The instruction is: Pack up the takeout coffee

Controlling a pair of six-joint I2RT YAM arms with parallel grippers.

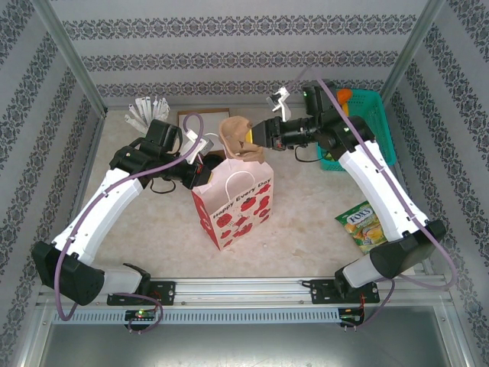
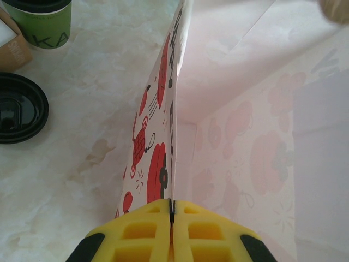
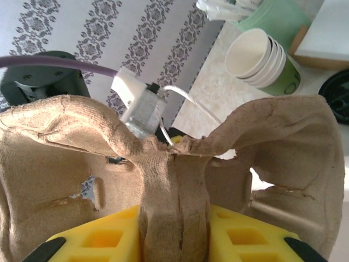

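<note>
The takeout coffee (image 2: 42, 21), a green-sided cup with a black lid, stands on the table at the top left of the left wrist view. A white paper bag with red drawings (image 1: 231, 203) stands open mid-table. My left gripper (image 2: 171, 204) is shut on the bag's rim (image 2: 173, 109), holding its mouth open; from above the left gripper (image 1: 200, 165) is at the bag's back left corner. My right gripper (image 3: 174, 218) is around the centre rib of a brown pulp cup carrier (image 3: 169, 164). The carrier (image 1: 240, 137) hangs above the bag's mouth.
A loose black lid (image 2: 16, 108) and a brown box (image 2: 12, 48) lie near the coffee. Stacked lidless cups (image 3: 264, 60) and a pale green cup of sticks (image 3: 267, 15) stand at the back. A teal basket (image 1: 370, 122) and a sweets packet (image 1: 363, 225) are on the right.
</note>
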